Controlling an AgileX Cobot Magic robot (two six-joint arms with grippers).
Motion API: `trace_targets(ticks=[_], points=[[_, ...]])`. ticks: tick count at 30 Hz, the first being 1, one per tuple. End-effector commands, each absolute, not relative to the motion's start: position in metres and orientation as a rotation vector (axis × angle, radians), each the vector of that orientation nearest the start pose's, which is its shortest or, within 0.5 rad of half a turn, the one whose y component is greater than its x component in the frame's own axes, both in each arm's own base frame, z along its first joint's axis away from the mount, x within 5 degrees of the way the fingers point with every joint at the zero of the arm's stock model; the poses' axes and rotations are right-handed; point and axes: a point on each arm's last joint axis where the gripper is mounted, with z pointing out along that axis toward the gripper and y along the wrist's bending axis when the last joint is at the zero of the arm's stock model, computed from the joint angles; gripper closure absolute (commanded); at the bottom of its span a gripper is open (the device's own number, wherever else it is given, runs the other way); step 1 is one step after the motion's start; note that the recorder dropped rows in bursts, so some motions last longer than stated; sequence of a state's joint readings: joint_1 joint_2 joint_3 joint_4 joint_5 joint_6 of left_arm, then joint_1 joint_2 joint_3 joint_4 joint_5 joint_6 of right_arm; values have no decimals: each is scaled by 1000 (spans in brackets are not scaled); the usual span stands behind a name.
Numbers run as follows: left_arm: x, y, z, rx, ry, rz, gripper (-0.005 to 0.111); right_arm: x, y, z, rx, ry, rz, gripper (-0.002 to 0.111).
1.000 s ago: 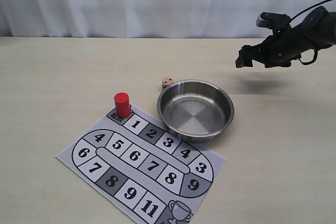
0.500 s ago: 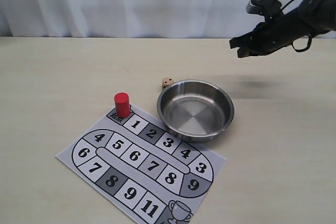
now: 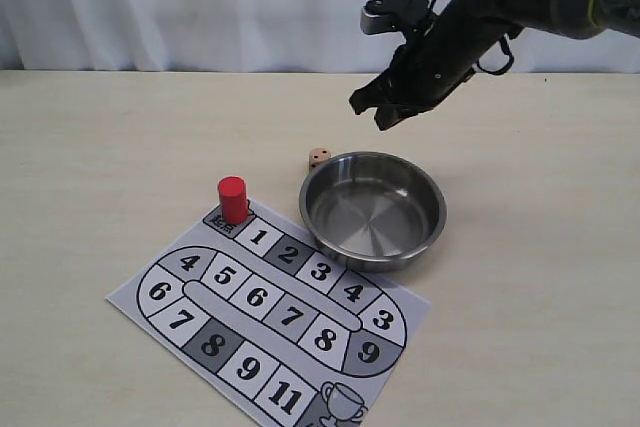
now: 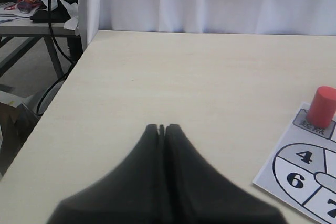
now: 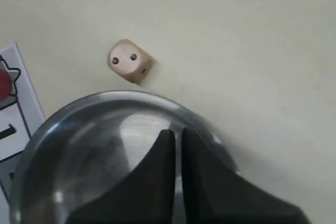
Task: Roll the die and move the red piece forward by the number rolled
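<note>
The tiny beige die (image 3: 319,157) lies on the table just outside the far left rim of the steel bowl (image 3: 420,247); in the right wrist view the die (image 5: 128,61) shows two pips on top. The red piece (image 3: 232,199) stands upright on the start square of the printed board (image 3: 160,292), and the left wrist view shows the red piece (image 4: 321,106) too. My right gripper (image 3: 375,109) hangs in the air above the bowl's far edge, right of the die; its jaws are shut on nothing. The left gripper (image 4: 161,128) is shut and empty over bare table.
The paper board with numbered squares lies in front of the bowl (image 5: 79,124). A white curtain (image 3: 200,7) runs behind the table. The left wrist view shows the table's side edge (image 4: 47,114) with a cluttered desk (image 4: 31,9) beyond it.
The right arm has swung in from the far right toward the left, and now its gripper hangs above the bowl's far rim near the die. The die, piece and bowl have not moved.
</note>
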State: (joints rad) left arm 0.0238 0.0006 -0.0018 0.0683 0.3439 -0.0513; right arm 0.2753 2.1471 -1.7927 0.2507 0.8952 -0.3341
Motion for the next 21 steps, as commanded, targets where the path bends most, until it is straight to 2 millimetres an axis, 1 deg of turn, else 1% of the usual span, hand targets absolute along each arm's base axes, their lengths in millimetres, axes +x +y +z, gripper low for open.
trace_targets(ticks=[1, 5, 7, 10, 13, 21], points=[[54, 3, 183, -30, 1814, 42, 107, 439, 169, 225, -699, 2644, 297, 104], [54, 3, 183, -30, 1814, 42, 107, 433, 187, 222, -760, 2633, 293, 104], [54, 3, 183, -30, 1814, 42, 107, 431, 192, 217, -738, 2657, 296, 104], [54, 3, 183, -30, 1814, 42, 107, 432, 193, 206, -685, 2731, 309, 104], [54, 3, 183, -30, 1814, 42, 107, 432, 192, 197, -711, 2782, 289, 104], [54, 3, 183, -30, 1814, 42, 107, 440, 195, 170, -691, 2790, 295, 104]])
